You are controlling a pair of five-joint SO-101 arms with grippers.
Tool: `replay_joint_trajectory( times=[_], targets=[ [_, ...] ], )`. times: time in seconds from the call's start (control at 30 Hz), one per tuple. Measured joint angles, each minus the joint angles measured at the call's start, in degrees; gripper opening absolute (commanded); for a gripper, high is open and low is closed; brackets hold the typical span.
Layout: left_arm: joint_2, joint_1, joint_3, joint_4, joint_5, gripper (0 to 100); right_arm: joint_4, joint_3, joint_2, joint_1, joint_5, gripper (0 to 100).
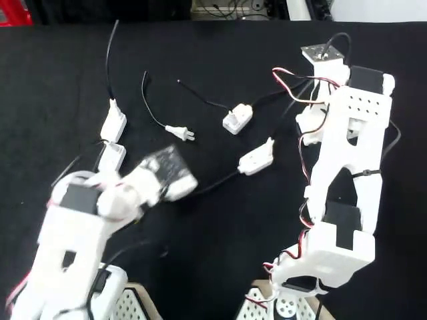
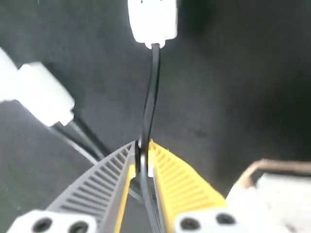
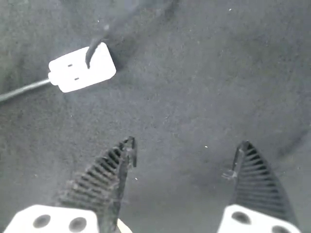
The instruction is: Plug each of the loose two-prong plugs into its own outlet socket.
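The left gripper (image 2: 141, 148) pinched the thin black cord (image 2: 151, 87) trailing from a white plastic connector block (image 2: 151, 19); only a slow, straight pull would keep it from slipping. The right gripper (image 3: 186, 144) gaped wide near the white two-slot outlet socket (image 3: 80, 69).

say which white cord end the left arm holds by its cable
The white outlet socket partly hidden by the left gripper in the high view: its black cable runs into the left gripper's shut fingers; the others' cables lie outside them.

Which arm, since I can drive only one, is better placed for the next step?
Left: the left gripper is shut on the black cord of a white connector; the right gripper hangs open, holding nothing.
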Motion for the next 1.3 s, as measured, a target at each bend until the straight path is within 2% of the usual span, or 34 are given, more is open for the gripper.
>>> replay_joint_trajectory(
  times=[0.23, 0.37, 0.43, 0.57, 0.73, 0.83, 0.97, 1.17, 1.3],
  targets=[
    [-23.74, -15.56, 17.49, 1.49, -18.37, 5, 0.0, 0.62, 0.0, -1.67, 0.0, 31.5],
    [-34.99, -21.19, 20.4, 1.23, -20.48, 13, 0.0, 0.97, -2.99, -3.96, 2.81, 31.8],
    [-38.33, -22.51, 20.84, 1.23, -20.66, 14, 0.0, 0.97, -5.8, -5.36, 5.36, 31.8],
    [-39.74, -23.03, 21.1, 1.14, -20.75, 15, 0.0, 0.97, -11.52, -8.88, 8.97, 31.5],
    [-38.77, -23.03, 21.1, 1.05, -19.52, 15, -1.76, 0.97, -17.14, -17.93, 16.26, 27.0],
    [-38.68, -23.03, 21.1, 0.62, -14.51, 15, -2.73, 0.97, -17.58, -25.41, 17.67, 22.2],
    [-38.59, -24.35, 21.01, -2.73, 0.62, 15, -3.69, 0.97, -12.57, -34.55, 18.2, 21.5],
    [-38.59, -32.97, 21.54, -8.88, 24.62, 14, -5.27, -2.2, -0.97, -37.98, 23.03, 21.2],
    [-38.51, -38.59, 27.16, -16.79, 34.9, 15, -7.38, -3.87, 4.13, -39.03, 26.02, 21.4]
  ],
)
